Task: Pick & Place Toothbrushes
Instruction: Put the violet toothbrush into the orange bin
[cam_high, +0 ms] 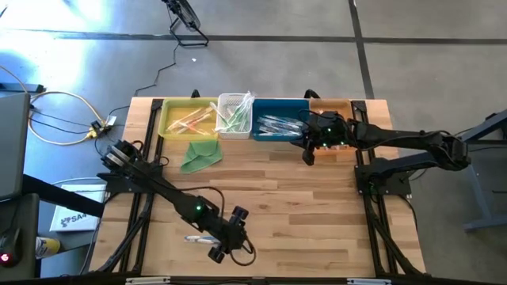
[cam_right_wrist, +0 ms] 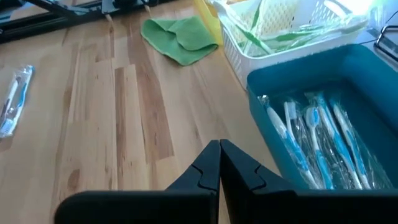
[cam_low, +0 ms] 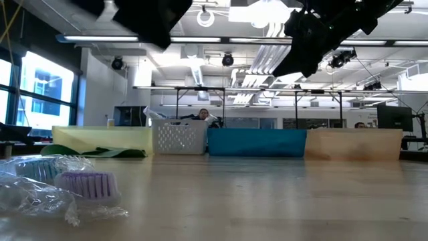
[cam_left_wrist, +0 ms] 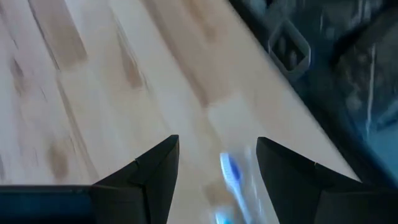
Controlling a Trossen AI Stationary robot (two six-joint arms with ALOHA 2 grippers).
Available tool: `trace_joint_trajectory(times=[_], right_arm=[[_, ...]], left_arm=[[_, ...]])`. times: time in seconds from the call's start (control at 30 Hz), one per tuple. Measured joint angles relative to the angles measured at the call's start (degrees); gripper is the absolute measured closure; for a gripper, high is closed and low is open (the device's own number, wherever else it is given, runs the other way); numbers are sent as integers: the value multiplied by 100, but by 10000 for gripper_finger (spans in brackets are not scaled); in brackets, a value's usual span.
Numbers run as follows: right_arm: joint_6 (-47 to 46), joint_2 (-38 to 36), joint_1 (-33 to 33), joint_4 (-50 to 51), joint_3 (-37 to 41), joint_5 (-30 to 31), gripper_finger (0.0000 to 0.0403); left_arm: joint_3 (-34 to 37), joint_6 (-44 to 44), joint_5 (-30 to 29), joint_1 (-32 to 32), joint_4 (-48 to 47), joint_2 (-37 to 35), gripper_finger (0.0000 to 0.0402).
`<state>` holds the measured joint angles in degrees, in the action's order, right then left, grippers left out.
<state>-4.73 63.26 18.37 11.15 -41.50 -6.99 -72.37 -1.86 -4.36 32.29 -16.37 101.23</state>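
A blue-white toothbrush (cam_left_wrist: 230,175) in a clear wrapper lies flat on the wooden table near its front edge. It also shows in the high view (cam_high: 198,237). My left gripper (cam_high: 216,252) is open above it, one finger on either side, touching nothing. Wrapped brush heads (cam_low: 85,184) show close up in the low view. My right gripper (cam_right_wrist: 219,155) is shut and empty, just in front of the blue bin (cam_high: 281,133), which holds several blue-white toothbrushes (cam_right_wrist: 311,140). The white basket (cam_high: 234,119) holds green ones. The yellow bin (cam_high: 176,128) holds orange and pink ones.
A folded green cloth (cam_high: 200,156) lies in front of the yellow bin. A tan bin (cam_high: 342,104) stands at the right end of the row, under my right arm. The table's front edge (cam_left_wrist: 267,106) runs close past my left gripper. Bare wood lies between the two grippers.
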Motion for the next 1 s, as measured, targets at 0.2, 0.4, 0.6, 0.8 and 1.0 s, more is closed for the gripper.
trace_joint_trajectory(times=[0.2,0.4,0.6,0.8,1.0], right_arm=[[2,-2,1,78,0,104,401],[32,-2,0,99,0,105,401],[41,-4,0,87,0,104,401],[44,-2,0,108,0,101,401],[44,-2,0,139,0,99,401]], left_arm=[[27,-227,272,0,36,300,192],[12,-315,543,-1,319,692,192],[28,-609,660,0,295,876,192],[6,-812,690,6,246,1018,192],[12,-950,772,4,171,1220,192]])
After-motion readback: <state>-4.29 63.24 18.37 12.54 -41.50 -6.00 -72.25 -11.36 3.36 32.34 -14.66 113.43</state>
